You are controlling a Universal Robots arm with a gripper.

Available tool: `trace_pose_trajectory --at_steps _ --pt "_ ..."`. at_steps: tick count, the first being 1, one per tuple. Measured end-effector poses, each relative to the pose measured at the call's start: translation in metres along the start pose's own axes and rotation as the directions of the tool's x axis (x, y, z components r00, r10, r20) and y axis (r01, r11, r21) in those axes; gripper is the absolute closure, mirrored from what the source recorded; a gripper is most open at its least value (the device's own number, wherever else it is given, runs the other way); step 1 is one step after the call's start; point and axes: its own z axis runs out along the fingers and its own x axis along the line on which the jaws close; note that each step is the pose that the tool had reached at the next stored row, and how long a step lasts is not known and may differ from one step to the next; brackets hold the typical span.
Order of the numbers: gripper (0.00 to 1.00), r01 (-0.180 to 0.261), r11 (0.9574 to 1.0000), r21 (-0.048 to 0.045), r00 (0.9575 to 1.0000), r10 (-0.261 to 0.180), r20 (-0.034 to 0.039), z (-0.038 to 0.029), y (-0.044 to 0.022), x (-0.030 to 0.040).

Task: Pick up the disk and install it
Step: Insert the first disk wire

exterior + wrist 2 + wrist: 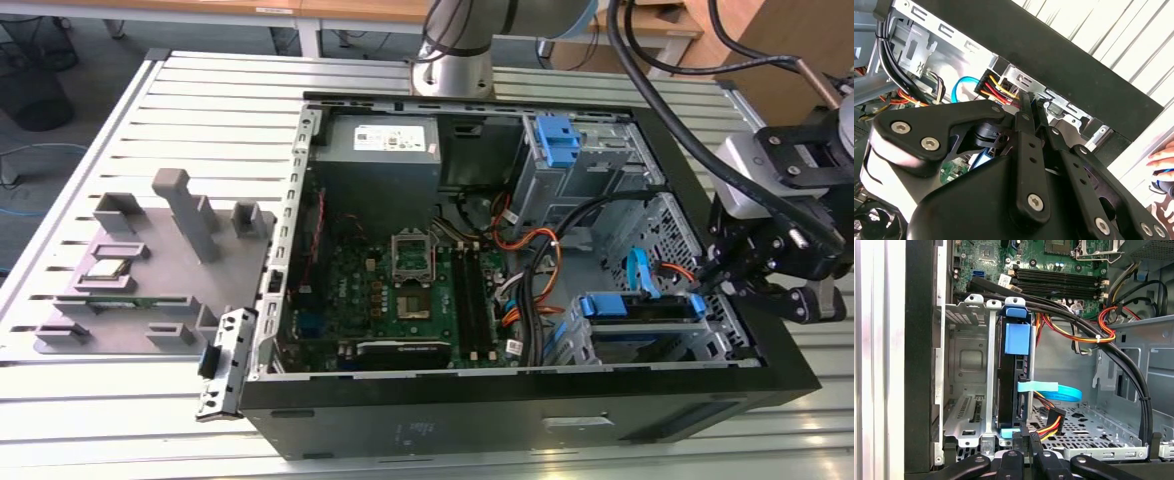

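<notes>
Already the disk [1013, 385] is sitting upright in the metal drive cage [966, 370] at the corner of the computer case [534, 425], its blue rail tab [1017, 339] showing at the cage's open edge. Just outside the case wall nearest that cage, the end effector [787, 290] is hovering with fingers pressed together, holding nothing. Judging by this, seating looks nearly finished; any final push should run straight along the cage slot, avoiding the cable bundle [1074, 325] crossing beside the cage.
</notes>
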Motion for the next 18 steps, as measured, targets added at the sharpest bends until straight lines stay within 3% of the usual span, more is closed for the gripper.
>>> trace_pose_trajectory --at_steps 5,12,18 --pt "0.83 0.002 0.9999 0.0133 1.0 -0.002 0.0001 -0.0007 0.0117 -0.0004" --pt "0.83 0.006 0.9989 0.0456 0.9999 -0.006 0.0078 -0.0015 0.0227 -0.0007" --pt "0.83 0.007 0.9987 0.0504 0.9999 -0.007 0.0077 -0.0015 0.0241 -0.0007"
